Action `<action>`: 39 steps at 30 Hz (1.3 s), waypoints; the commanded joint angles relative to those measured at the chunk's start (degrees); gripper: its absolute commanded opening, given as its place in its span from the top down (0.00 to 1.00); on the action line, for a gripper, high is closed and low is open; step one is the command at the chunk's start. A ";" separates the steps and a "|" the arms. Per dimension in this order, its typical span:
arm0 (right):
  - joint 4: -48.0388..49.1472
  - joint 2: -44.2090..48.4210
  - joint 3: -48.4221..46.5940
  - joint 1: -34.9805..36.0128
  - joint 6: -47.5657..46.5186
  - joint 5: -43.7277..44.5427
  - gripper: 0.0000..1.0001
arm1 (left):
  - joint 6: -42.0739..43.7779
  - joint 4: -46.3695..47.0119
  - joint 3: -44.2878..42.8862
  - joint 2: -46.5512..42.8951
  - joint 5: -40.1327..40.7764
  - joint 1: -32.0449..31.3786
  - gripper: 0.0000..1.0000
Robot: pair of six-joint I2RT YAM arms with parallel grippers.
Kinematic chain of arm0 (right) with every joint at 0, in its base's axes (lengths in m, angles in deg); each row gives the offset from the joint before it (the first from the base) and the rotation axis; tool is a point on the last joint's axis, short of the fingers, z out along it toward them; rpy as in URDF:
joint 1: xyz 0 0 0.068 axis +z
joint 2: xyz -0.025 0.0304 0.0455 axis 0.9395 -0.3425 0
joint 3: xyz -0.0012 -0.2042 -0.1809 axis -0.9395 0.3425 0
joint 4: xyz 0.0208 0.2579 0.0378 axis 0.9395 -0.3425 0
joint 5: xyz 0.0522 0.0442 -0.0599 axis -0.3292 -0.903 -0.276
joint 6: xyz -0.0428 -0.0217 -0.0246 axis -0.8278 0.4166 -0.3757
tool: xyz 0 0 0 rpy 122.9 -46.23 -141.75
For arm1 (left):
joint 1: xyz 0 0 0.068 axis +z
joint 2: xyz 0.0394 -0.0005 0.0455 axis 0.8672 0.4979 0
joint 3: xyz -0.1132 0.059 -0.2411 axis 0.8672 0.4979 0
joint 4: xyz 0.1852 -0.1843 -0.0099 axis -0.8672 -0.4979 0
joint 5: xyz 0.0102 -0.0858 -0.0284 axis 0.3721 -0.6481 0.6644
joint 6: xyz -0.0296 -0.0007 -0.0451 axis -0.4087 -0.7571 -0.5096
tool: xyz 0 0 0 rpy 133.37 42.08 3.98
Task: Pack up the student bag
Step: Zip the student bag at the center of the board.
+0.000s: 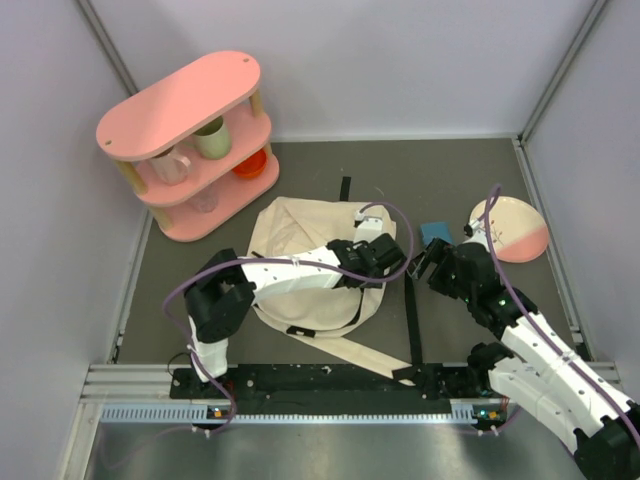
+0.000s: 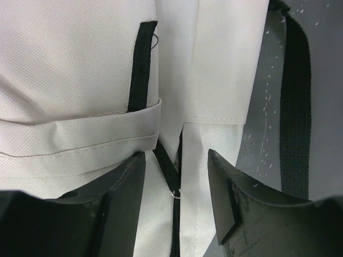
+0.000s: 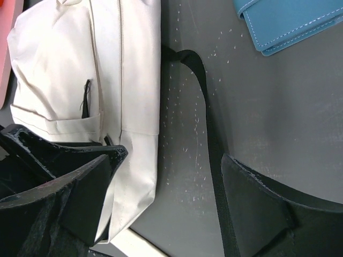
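The left fingers [image 2: 115, 209] stand apart and clamp nothing. They hang just above the large cream canvas backpack with black trim [image 2: 69, 64]. The backpack lies flat on the grey bench [image 3: 268, 107], under the left fingers and beside the right ones. Between the left fingertips runs a black zip line with a small metal ring pull [image 2: 176, 194]. A cream band crossed by black tape sits just ahead of the left-hand finger.

The right fingers [image 3: 268, 214] are spread wide and hold nothing. A black webbing strap [image 3: 202, 85] runs between them, and a blue stitched wallet-like case [image 3: 284, 24] lies ahead of them, apart from the backpack.

Assessment: the step in hand appears to be opening the zip.
- Centre the ring between the left pads before closing.
- Avoid pinching loose cloth.
- Pull along the zip line.

The right fingers could pin the backpack's edge to stop it sliding.
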State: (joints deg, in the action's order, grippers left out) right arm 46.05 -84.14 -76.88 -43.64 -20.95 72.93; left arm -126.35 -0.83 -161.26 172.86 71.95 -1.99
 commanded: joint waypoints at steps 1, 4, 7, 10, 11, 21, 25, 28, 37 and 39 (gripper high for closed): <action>0.90 0.63 0.19 -0.66 -0.38 -0.22 0.17 | -1.32 -1.18 -1.73 1.10 0.89 0.34 0.47; 0.90 0.63 0.36 -0.66 -0.38 -0.13 0.16 | -1.85 -1.26 -1.03 1.28 0.63 0.34 0.48; 0.99 0.54 0.54 -0.66 -0.37 -0.13 0.16 | -2.02 -1.26 -0.59 1.63 0.54 0.43 0.53; 0.90 0.54 0.45 -0.66 -0.46 -0.13 0.17 | -2.46 -1.00 -0.32 2.16 0.36 0.43 0.66; 0.90 0.37 0.45 -0.58 -0.55 -0.13 0.16 | -2.64 -1.00 -0.32 2.25 0.28 0.60 0.70; 0.90 0.10 0.28 -0.66 -0.90 -0.66 0.16 | -3.17 0.23 2.22 1.02 0.19 1.84 1.00; 1.34 -0.42 0.28 -0.57 -0.81 -1.19 0.16 | -2.90 1.20 3.02 -0.39 0.71 1.84 1.00; 2.30 -1.39 0.19 -0.66 -1.16 -2.67 0.16 | -1.59 3.03 3.89 -2.23 0.80 1.84 1.00; 9.24 -11.49 -0.69 -0.66 0.24 -12.51 0.16 | 1.22 11.82 11.27 -12.86 -1.83 1.75 1.00; 11.44 -14.91 -0.95 -0.58 0.41 -14.80 0.16 | 1.23 12.36 12.51 -14.01 -2.71 1.83 1.00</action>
State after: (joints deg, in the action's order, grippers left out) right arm 51.47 -94.87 -76.86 -43.64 -21.12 63.88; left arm -126.83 6.31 -150.71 163.62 70.23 -0.63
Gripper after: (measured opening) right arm 0.838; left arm 0.009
